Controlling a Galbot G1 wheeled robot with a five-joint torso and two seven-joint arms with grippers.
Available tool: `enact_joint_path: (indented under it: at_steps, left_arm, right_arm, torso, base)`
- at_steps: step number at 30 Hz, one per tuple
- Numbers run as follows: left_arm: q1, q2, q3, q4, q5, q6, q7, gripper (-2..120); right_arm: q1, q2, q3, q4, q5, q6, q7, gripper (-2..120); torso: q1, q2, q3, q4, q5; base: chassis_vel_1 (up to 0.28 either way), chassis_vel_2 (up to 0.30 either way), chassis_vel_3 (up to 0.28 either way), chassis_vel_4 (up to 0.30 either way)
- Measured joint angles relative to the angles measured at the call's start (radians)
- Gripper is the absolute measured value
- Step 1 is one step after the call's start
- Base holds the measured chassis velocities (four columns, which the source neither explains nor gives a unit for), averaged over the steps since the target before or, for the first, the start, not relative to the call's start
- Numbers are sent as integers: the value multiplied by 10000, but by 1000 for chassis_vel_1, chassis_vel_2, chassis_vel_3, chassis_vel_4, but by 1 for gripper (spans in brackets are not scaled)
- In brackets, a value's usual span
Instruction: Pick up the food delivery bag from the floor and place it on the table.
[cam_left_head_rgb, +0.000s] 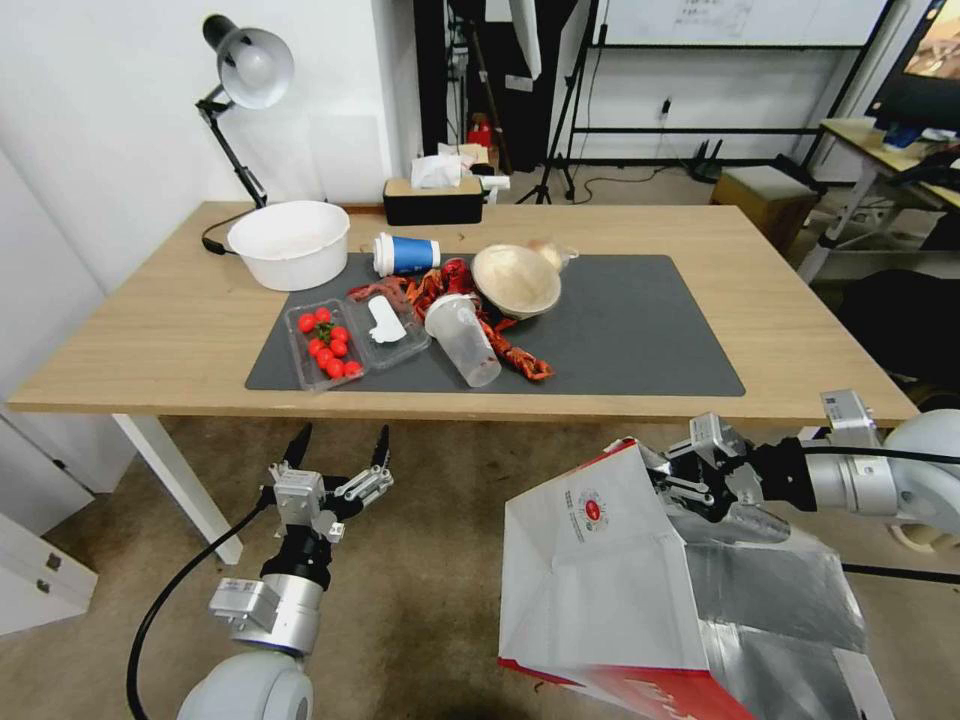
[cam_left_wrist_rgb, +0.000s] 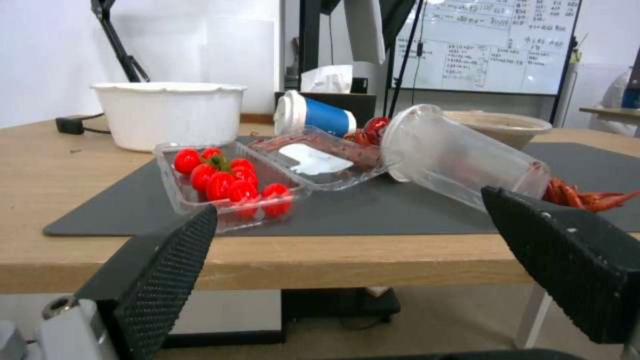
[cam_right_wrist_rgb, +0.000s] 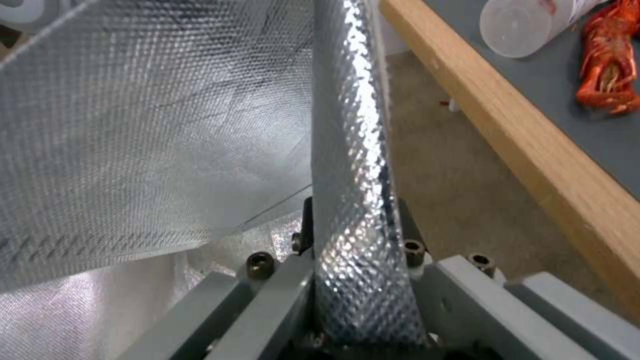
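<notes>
The food delivery bag (cam_left_head_rgb: 610, 580) runs off the head view's bottom edge, so its base and the red lettering there are cut off. The right gripper's fingers (cam_left_head_rgb: 690, 490) are partly hidden behind the bag's foil rim (the wrist camera shows foil (cam_right_wrist_rgb: 353, 165) between them). The desk (cam_left_head_rgb: 160, 330) hides the floor beneath it.

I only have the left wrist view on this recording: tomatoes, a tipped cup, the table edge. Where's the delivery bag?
Observer: The food delivery bag hangs in front of the table, its top below the table edge.
Operator: Who's holding it?
Observer: The right gripper, clamped on the foil-lined rim.
Operator: And my arm?
Observer: The left gripper is open, below the table edge and left of the bag, holding nothing.
</notes>
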Motion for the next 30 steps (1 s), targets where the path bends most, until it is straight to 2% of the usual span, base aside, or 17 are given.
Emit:
enact_joint_path:
  at_steps: [8, 11, 20, 24, 30]
  left_arm:
    - [10, 3, 12, 48, 4, -16, -12, 99]
    - [15, -5, 40, 59, -3, -23, 20, 99]
    - [22, -1, 36, 66, 56, -38, 31, 99]
    - [37, 12, 101, 15, 87, 93, -215, 100]
    - [30, 37, 106, -11, 87, 126, -247, 100]
  right_arm:
    - [-8, 58, -11, -15, -52, 6, -3, 0]
    - [-9, 58, -23, -29, -60, 12, -17, 0]
    - [-35, 86, -43, -32, -104, 16, -48, 0]
    - [-38, 87, -43, -32, -103, 16, -51, 0]
    - [-50, 76, -44, -19, -95, 16, -41, 0]
  torso:
    - [177, 395, 218, 0, 0]
    - [325, 737, 412, 0, 0]
    - [522, 1172, 653, 0, 0]
    - [590, 1330, 740, -1, 0]
    - [606, 1371, 769, 0, 0]
  base:
    - [0, 0, 0, 0]
    - [0, 0, 0, 0]
    - [0, 0, 0, 0]
    - [0, 0, 0, 0]
    - [0, 0, 0, 0]
